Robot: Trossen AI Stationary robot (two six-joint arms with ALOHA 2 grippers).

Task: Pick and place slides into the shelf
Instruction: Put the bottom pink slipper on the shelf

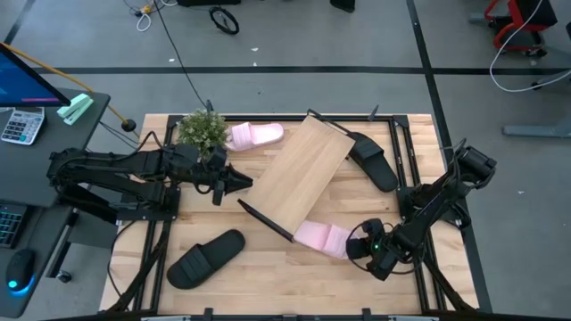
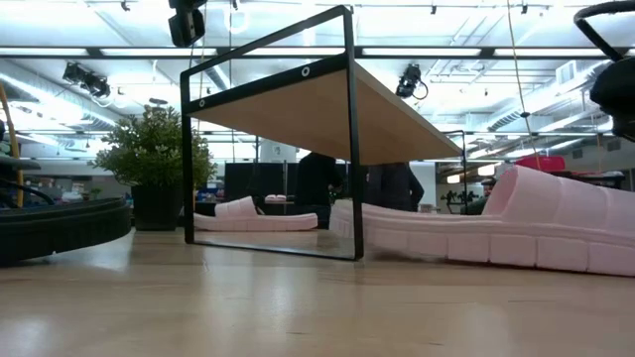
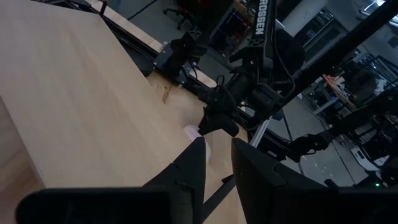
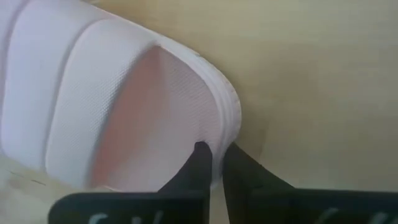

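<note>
Pink slide rim apparently pinched in right fingers, left fingers slightly parted, empty, over shelf

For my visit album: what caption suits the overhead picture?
Right gripper pinches a pink slide poking from under the shelf; left gripper waits beside it.

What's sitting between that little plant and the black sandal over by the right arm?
In the high view, a pink slide and the tilted shelf lie between the plant and that black slide.
</note>
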